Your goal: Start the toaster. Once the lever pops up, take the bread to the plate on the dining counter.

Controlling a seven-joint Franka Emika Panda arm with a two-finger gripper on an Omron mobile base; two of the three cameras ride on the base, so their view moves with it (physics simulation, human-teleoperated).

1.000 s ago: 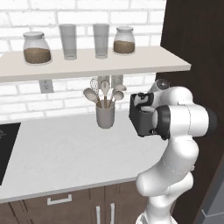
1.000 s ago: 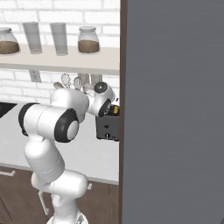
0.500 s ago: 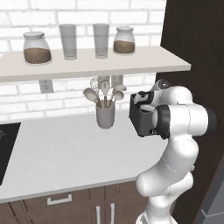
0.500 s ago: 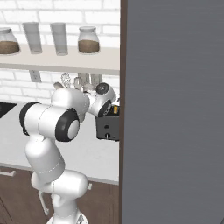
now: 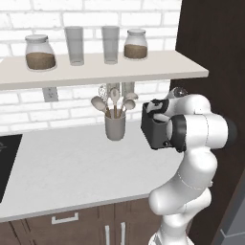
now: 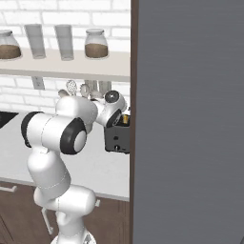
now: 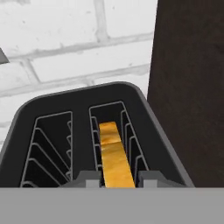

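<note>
Hand view: the gripper [image 7: 116, 183] sits over the toaster [image 7: 52, 109], its fingertips [image 7: 89, 180] flanking the bread slice [image 7: 114, 157] in the right slot; whether they grip it, I cannot tell; toaster on the counter [image 5: 72, 177] beside the dark cabinet [image 7: 192, 87], white brick wall [image 7: 65, 43] behind.

- The toaster [image 5: 154, 129] stands at the counter's [image 5: 72, 167] right end, against the tall panel [image 5: 210, 57].
- Bread [image 7: 114, 155] sits in its right slot.
- Utensil cup [image 5: 115, 127] stands left of it.
</note>
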